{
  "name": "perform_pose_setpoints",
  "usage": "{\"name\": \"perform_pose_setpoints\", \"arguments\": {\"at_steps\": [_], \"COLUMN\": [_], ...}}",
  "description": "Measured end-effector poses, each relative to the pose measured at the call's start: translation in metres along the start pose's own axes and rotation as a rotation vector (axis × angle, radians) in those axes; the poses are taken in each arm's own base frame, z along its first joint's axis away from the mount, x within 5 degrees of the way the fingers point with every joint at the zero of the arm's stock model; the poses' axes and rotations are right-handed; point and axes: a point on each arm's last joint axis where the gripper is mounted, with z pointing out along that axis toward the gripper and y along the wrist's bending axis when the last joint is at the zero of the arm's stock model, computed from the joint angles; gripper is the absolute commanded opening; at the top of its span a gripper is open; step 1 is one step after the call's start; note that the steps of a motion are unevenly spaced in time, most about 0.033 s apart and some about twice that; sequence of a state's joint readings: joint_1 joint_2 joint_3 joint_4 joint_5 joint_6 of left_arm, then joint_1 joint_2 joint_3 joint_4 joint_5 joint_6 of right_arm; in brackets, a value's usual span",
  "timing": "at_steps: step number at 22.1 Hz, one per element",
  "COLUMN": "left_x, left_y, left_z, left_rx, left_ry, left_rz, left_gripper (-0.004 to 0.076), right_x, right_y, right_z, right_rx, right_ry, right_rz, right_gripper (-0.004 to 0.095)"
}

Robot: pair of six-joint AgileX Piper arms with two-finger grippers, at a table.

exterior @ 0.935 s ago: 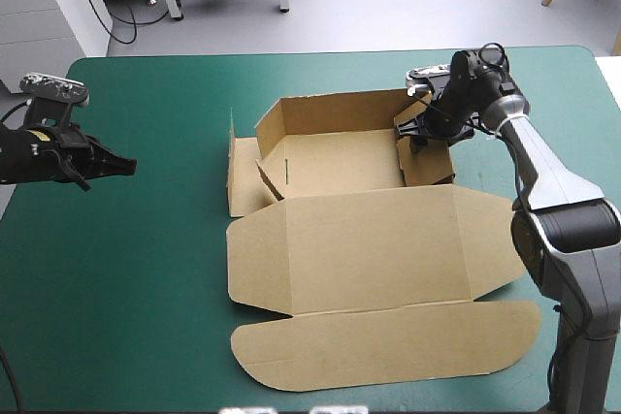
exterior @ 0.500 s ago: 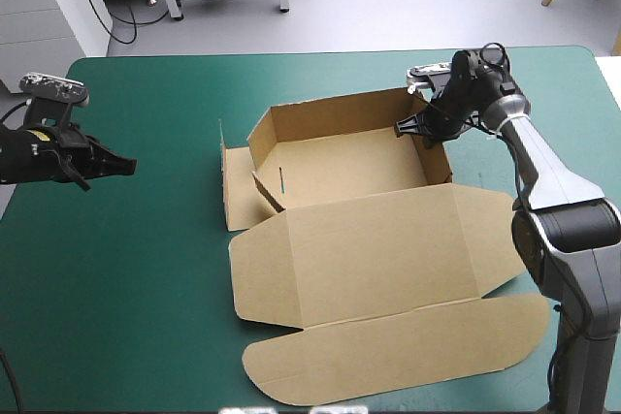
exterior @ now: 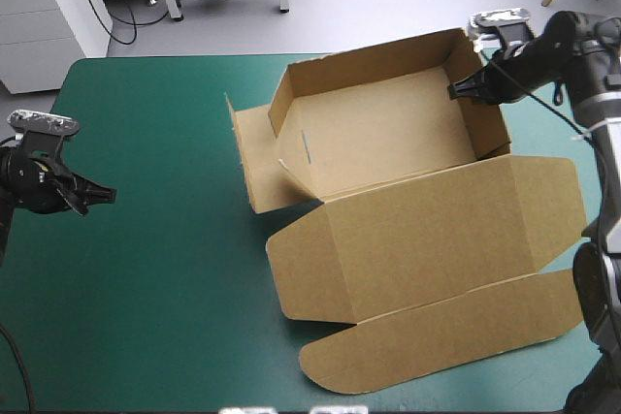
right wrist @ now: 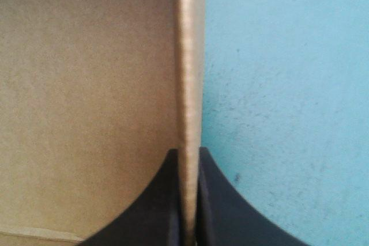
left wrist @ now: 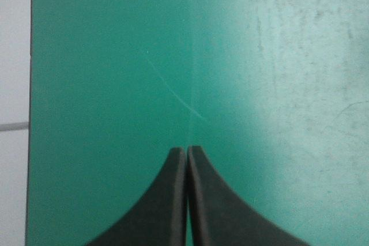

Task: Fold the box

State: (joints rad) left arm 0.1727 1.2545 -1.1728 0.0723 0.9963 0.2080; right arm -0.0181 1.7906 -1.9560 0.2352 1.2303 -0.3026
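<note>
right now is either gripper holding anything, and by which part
The right gripper is shut on the box, pinching the top edge of its raised side wall. The left gripper is shut and holds nothing.

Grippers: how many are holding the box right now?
1. The right gripper is shut on the right wall of the box. The left gripper is shut on nothing, over the teal-green cover near its left edge, apart from the box.

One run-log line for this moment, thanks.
right pincer: shut on box wall | left pincer: shut, empty, near table left edge | lid: unfolded
</note>
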Motion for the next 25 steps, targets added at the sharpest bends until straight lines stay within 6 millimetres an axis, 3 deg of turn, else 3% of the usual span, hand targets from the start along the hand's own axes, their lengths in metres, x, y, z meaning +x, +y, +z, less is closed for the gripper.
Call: {"name": "perform_pose_setpoints", "arguments": {"at_steps": [2,4,10,14,18,25], "left_x": [0.019,0.033,0.047,0.040,0.034,0.024], "left_y": [0.007,0.008,-0.009,-0.032,-0.056,-0.067], "left_z": [0.025,0.043,0.070,0.096,0.123,0.139], "left_rx": [0.010,0.025,0.164,0.447,0.783,1.002], "left_ry": [0.013,0.007,-0.029,-0.018,-0.035,-0.114], "left_rz": [-0.100,-0.164,-0.242,-0.218,-0.204,-0.315], "left_gripper": [-0.0010,-0.0010,-0.0001,0.0008,0.0007,0.0008], "right_x": [0.005,0.008,0.014,0.019,0.023,0.023], "right_y": [-0.013,-0.014,0.003,0.019,0.025,0.026], "right_z": [-0.043,-0.068,-0.114,-0.143,-0.157,-0.159], "right_rx": [0.022,0.014,-0.011,-0.043,-0.035,-0.038], "right_ry": [-0.088,-0.147,-0.258,-0.337,-0.368,-0.372], "right_rz": [0.004,-0.002,-0.026,-0.055,-0.071,-0.067], "right_gripper": [-0.0020,-0.0020,-0.0020,-0.0020,-0.0020,-0.0020]}}
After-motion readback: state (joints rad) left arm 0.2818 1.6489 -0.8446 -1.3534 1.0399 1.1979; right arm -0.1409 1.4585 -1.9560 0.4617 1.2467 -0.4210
